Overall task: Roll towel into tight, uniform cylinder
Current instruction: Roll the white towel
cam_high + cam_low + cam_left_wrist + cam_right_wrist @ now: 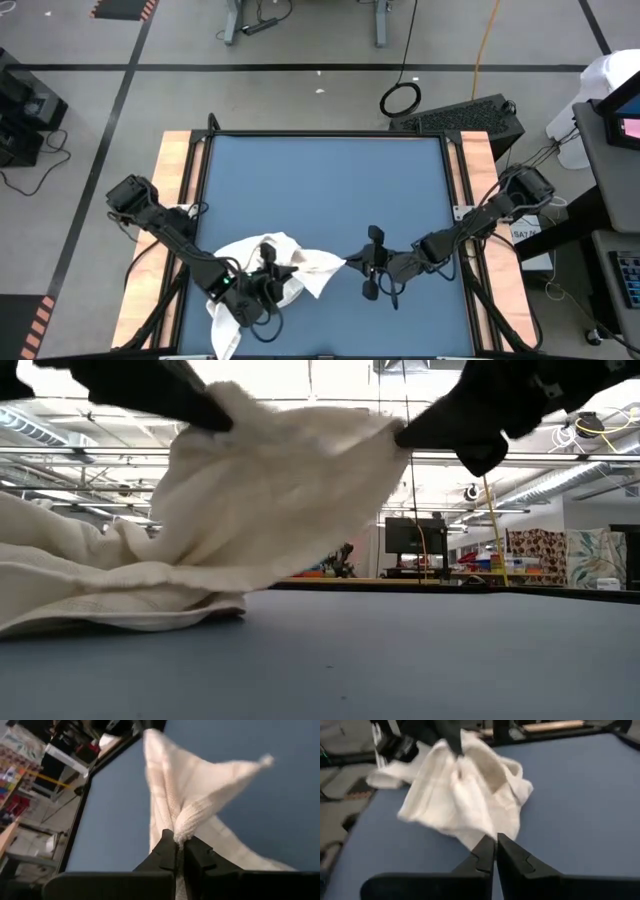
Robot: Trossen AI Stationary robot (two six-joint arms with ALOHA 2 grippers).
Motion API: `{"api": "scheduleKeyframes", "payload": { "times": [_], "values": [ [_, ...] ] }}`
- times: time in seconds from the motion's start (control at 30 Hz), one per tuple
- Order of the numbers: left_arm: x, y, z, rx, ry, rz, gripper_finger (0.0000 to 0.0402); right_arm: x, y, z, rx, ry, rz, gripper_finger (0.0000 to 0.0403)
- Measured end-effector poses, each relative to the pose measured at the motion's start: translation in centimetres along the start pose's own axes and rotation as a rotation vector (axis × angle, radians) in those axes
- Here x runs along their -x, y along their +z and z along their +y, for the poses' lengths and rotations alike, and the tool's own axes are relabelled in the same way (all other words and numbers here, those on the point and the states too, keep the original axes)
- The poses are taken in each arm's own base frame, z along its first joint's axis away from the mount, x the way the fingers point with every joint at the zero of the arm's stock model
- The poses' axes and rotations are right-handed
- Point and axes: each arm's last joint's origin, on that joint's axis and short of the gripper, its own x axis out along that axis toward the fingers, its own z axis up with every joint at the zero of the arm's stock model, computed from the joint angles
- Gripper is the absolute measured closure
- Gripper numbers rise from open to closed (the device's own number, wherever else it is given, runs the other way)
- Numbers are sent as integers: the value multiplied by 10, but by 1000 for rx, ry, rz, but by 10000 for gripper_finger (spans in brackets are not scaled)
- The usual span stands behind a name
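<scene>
The white towel (pixel 285 262) lies crumpled on the near left part of the blue mat (pixel 320 190). Its middle is raised between my two grippers (pixel 290 480), while its lower folds (pixel 90 595) rest on the mat. My left gripper (pixel 272 262) is shut on a bunched part of the towel. My right gripper (pixel 350 263) is shut at the towel's right-hand corner. In the right wrist view the towel (pixel 465 795) spreads from my right gripper (pixel 495 847) up to the left arm's fingers. My left gripper pinches a bunched fold of the towel (pixel 184 831) between its two fingers, several layers thick. The fingers slant down toward the mat. From there the cloth (pixel 175 780) runs stretched to the other gripper, lifted off the mat. My right gripper pinches the towel's pointed corner (pixel 479 839) between its fingertips, coming from the table's right side at a shallow downward slant. The corner is held up off the mat (pixel 395 432), and the cloth sags away from it toward the left.
Bare blue mat spreads toward the far edge and to the right (pixel 400 200). Wooden table strips (pixel 175 180) flank the mat. Cables and a dark case (pixel 470 115) lie on the floor beyond the far edge.
</scene>
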Motion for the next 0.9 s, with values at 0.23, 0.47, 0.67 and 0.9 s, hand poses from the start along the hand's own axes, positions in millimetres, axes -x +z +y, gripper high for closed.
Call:
{"api": "scheduleKeyframes", "payload": {
  "times": [0.23, 0.47, 0.67, 0.9],
  "values": [
    [-5, -2, 6, 43, 141, 0, 390, -20, -28, 0, -36, -79, 54, 309],
    [-9, -1, 10, 67, 173, -5, 391, -48, -57, 4, -108, -64, 4, 219],
    [-9, -1, 11, 71, 173, -4, 391, -65, -68, 5, -133, -77, -156, 181],
    [-9, -1, 11, 72, 171, -5, 392, -71, -64, -5, -170, -146, -202, 245]
  ]
}}
